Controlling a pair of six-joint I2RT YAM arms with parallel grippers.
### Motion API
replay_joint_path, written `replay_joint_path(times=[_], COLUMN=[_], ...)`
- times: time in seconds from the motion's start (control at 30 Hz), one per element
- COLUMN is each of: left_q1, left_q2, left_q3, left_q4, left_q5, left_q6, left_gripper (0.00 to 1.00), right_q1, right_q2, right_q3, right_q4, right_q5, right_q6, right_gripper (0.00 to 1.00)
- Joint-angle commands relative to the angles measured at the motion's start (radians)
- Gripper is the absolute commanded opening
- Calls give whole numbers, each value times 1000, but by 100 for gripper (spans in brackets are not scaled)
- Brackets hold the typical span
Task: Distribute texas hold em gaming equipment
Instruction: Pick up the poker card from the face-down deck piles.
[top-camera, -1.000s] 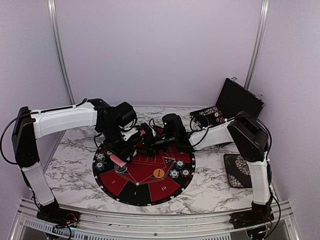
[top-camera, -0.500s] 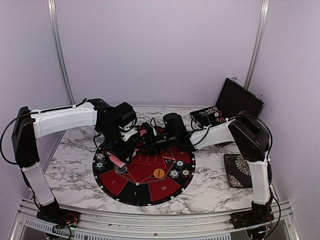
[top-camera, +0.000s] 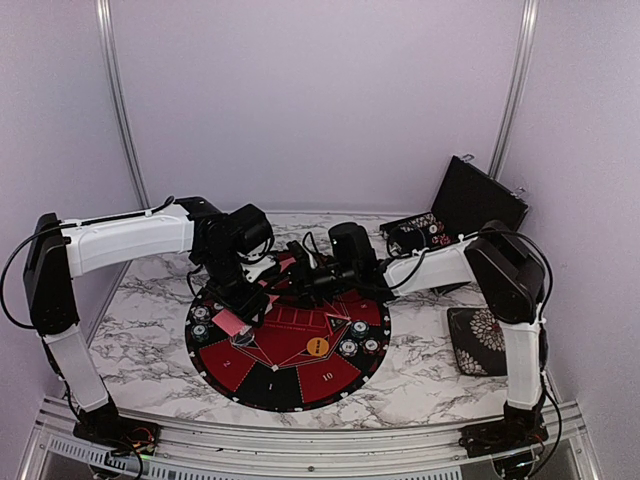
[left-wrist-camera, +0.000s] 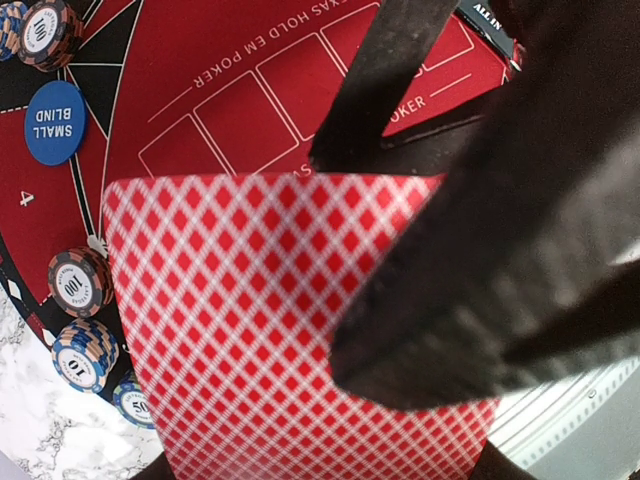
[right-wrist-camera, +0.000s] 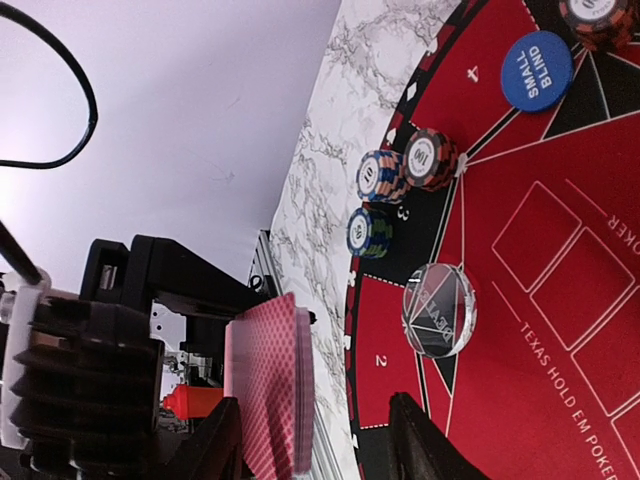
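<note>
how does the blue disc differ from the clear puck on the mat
The blue disc is opaque and reads SMALL BLIND; the clear puck is see-through with dark markings. The disc looks flat, the puck thicker. The disc lies near spot 4, the puck between 2 and 3. Both are round and rest on the mat.

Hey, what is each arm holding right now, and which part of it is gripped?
The left tool clamps a deck of red-backed cards across its flat faces, at one end. The right tool stands open, holding nothing.
</note>
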Motion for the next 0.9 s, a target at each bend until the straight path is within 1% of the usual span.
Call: replay_joint_path(times=[0.0,0.27,0.43,0.87], left_q1=[-4,-2,-1,12], left_q2=[-4,3,8,41], left_q3=[32,29,20,22], left_q4=[-7,-8,-12,-24], left_q5=[-5,5,6,30], left_q6=[14,14,15,19], left_gripper=[47,47,47,47], right_q1=[-5,-5,-11,-13], right_q2=[-48,-49,-45,-46], right_q3=[-6,-23,-49,-95], right_q4=[13,41,106,212], right_q5=[3,-6,-26,-51], right_q6=[0,19,59,118], right_gripper=[48,48,45,46])
